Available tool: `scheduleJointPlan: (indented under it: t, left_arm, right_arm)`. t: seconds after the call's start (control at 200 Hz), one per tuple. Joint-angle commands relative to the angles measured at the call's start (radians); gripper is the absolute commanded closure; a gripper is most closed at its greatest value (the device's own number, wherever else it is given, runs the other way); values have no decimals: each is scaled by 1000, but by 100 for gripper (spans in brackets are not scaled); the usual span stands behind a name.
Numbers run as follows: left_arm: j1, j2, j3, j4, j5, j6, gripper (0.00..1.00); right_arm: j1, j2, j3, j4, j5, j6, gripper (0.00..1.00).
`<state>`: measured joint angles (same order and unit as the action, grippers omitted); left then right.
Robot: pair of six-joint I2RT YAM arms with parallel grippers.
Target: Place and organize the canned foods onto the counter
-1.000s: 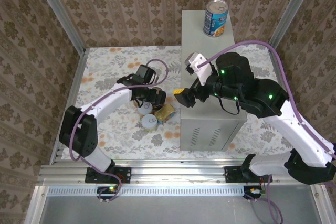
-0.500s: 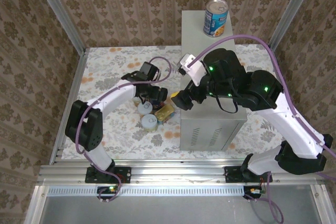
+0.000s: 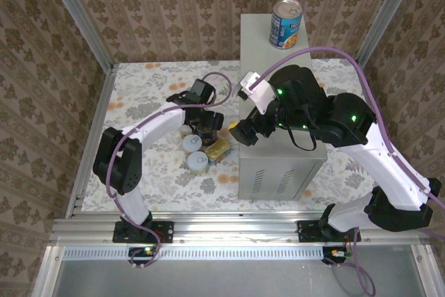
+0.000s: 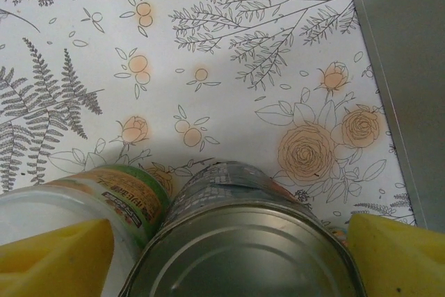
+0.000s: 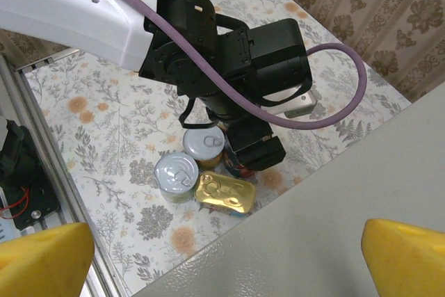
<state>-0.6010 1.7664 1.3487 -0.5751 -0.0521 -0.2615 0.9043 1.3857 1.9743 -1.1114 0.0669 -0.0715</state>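
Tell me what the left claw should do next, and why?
Probably squeeze shut on the round dark-labelled can with the silvery lid. The left claw straddles it, a yellow pad on each side, with a green-and-orange-labelled can showing beside the left pad. It sits on the floral floor, not yet on the tall grey metal counter.

Canned foods: one up on the counter, the rest grouped on the floral floor.
A blue-labelled can stands upright at the 12 o'clock end of the light grey counter. Off the counter's 9 o'clock side lie a flat gold tin, a silvery-lidded can at its 8 o'clock, and an upright dark-labelled can just beside a green-and-orange-labelled can.
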Motion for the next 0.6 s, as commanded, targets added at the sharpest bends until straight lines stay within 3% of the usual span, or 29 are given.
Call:
scheduleJointPlan:
  t: [0.0, 0.335, 0.595]
  left_arm:
    - [-11, 26, 17, -35, -2, 11, 17]
    - [-22, -23, 59, -109, -44, 22, 35]
    - [-23, -71, 103, -166, -36, 38, 46]
  right_arm:
    - [7, -17, 8, -25, 41, 13, 0]
    - [-6, -35, -13, 32, 136, 20, 0]
    - [-138, -35, -42, 114, 129, 71, 0]
